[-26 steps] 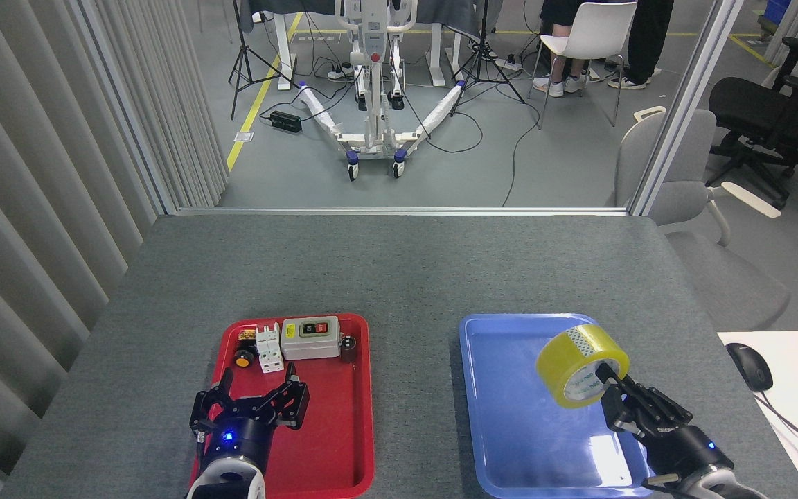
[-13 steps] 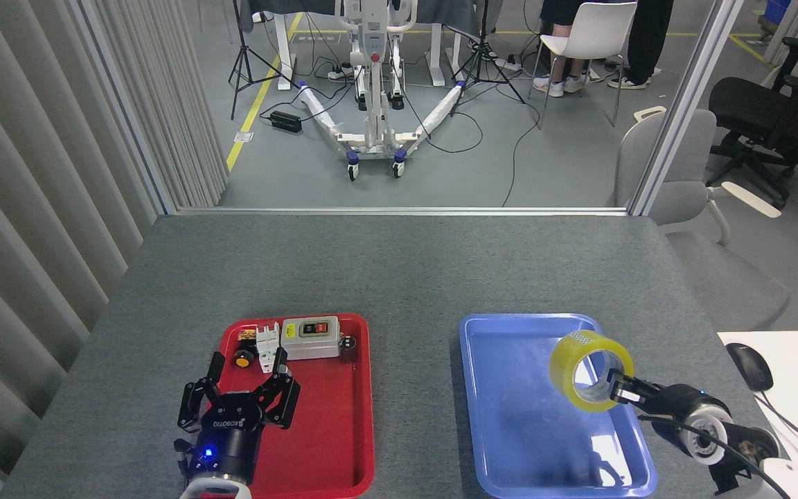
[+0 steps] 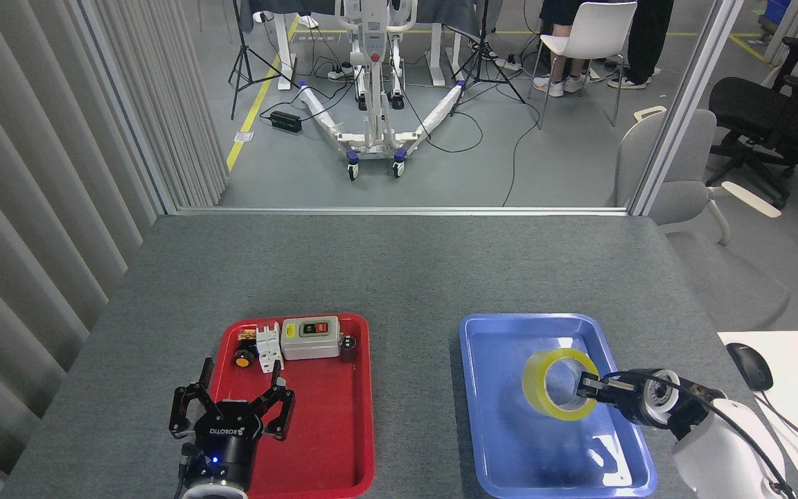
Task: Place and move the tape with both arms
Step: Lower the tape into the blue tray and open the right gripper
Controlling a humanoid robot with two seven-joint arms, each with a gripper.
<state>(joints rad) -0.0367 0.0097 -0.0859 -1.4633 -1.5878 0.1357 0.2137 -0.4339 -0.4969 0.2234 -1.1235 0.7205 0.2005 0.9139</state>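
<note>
The tape [image 3: 557,382], a translucent yellow roll, is tilted so its hole faces up and toward me, held over the blue tray [image 3: 503,430]. My right gripper [image 3: 587,385] comes in from the right and is shut on the roll's right wall. Whether the roll touches the tray floor is unclear. At the lower left my left gripper [image 3: 233,402] stands open with its fingers spread, over the near left part of the red tray [image 3: 333,443], holding nothing.
At the red tray's far end lie a grey switch box [image 3: 310,338], a white breaker [image 3: 269,348], an orange-capped part [image 3: 242,359] and a small dark cylinder [image 3: 348,348]. A computer mouse [image 3: 749,366] lies on a white desk at right. The table's far edge borders a partition.
My right arm has rolled over and carried the tape down and left, from above the blue tray's right rim into the tray. My left gripper has stayed about where it was, still open.
</note>
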